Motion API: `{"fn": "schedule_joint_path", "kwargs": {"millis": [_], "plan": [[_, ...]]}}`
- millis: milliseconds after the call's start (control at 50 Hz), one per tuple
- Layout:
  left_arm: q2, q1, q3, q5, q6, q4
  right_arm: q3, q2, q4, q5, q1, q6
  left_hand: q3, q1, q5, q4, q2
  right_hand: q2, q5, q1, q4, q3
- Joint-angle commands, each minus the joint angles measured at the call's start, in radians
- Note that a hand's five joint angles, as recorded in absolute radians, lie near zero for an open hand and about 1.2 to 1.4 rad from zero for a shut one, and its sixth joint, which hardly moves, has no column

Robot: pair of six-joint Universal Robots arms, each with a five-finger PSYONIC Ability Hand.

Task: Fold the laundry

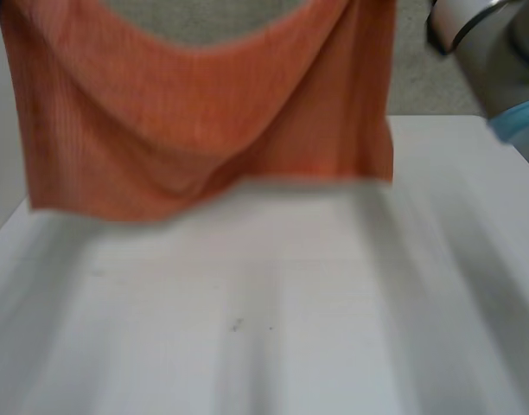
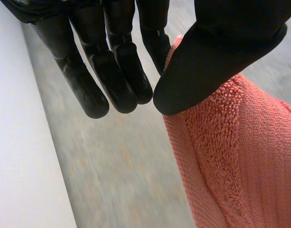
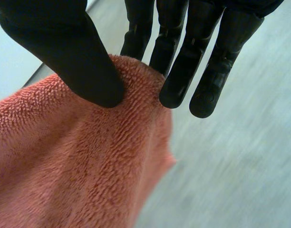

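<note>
Towel (image 1: 204,130): hung over table (image 1: 290,328), corners pinched in my left hand (image 2: 221,47) and right hand (image 3: 55,42); shallow grips could slip.

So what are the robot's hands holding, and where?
The orange terry towel: the left hand and the right hand each pinch one top corner between thumb and fingers.

Setting: robot test bench in a lab-type room, not a home.
Evidence: plain white table (image 1: 290,303) with a few faint marks; grey speckled floor (image 1: 420,82) beyond its far edge; right arm (image 1: 472,30) in grey machine housing with a light-blue cap (image 1: 517,121) beside the table.
Household item: orange towel (image 1: 204,130), terry cloth, hanging above the table.
</note>
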Motion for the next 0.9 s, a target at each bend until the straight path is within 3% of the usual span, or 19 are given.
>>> {"fn": "schedule_joint_path", "kwargs": {"millis": [20,140,240,440,460,480,520,640,740,900], "plan": [[-0.054,-0.001,0.083,-0.070,-0.112,0.024,0.359,-0.199,-0.144,-0.025,-0.049,-0.073,0.179,0.218,0.208,0.179,0.178,0.216,0.242,0.413,0.205,0.215],[-0.073,0.000,0.001,-0.061,-0.120,0.021,0.490,-0.190,-0.003,-0.034,-0.051,-0.205,0.179,0.218,0.208,0.179,0.178,0.216,0.242,0.413,0.205,0.215],[-0.087,-0.003,-0.208,-0.035,-0.120,0.021,0.729,-0.163,0.063,-0.018,-0.058,-0.427,0.179,0.218,0.208,0.179,0.178,0.216,0.242,0.413,0.205,0.215],[-0.188,-0.009,-0.416,0.031,-0.111,0.020,0.929,-0.029,-0.007,-0.021,-0.055,-0.450,0.179,0.218,0.208,0.179,0.178,0.200,0.226,0.397,0.188,0.198],[-0.189,-0.001,-0.427,0.031,-0.111,0.015,0.946,-0.025,-0.007,-0.021,-0.058,-0.446,0.179,0.218,0.208,0.179,0.178,-0.030,-0.004,0.167,-0.041,-0.031],[-0.189,-0.001,-0.427,0.031,-0.111,0.015,0.946,-0.024,-0.007,-0.021,-0.058,-0.446,0.179,0.218,0.208,0.179,0.178,-0.032,-0.006,0.164,-0.044,-0.034],[-0.186,0.009,-0.439,0.031,-0.111,0.014,0.976,-0.029,-0.021,-0.027,-0.064,-0.422,0.179,0.218,0.208,0.179,0.178,-0.313,-0.287,-0.117,-0.325,-0.315],[-0.166,0.042,-0.450,0.033,-0.111,0.012,1.032,-0.081,-0.078,-0.034,-0.119,-0.336,0.179,0.218,0.208,0.179,0.178,-0.572,-0.546,-0.375,-0.583,-0.573],[-0.134,0.071,-0.456,0.031,-0.112,0.012,1.090,-0.153,-0.101,-0.067,-0.181,-0.232,0.179,0.218,0.208,0.179,0.178,-0.745,-0.719,-0.548,-0.757,-0.747],[-0.133,0.086,-0.468,0.033,-0.114,0.011,1.154,-0.193,-0.109,-0.108,-0.300,-0.026,0.179,0.218,0.208,0.179,0.178,-0.717,-0.690,-0.520,-0.728,-0.718]]}}
